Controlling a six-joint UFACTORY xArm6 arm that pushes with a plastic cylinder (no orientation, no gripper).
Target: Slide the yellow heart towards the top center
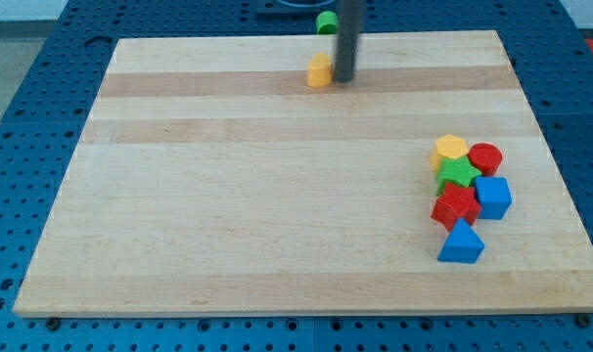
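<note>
The yellow heart (319, 70) sits near the board's top centre. My tip (343, 79) is just to the right of it, touching or almost touching its right side. The rod rises straight up out of the view's top. A yellow hexagon-like block (451, 149) lies at the right, at the top of a cluster of blocks.
The right cluster holds a red cylinder (485, 157), a green star (458, 174), a blue cube (492, 197), a red star-like block (455, 206) and a blue triangle (461, 243). A green block (326, 22) sits off the wooden board (228, 196), at the top edge.
</note>
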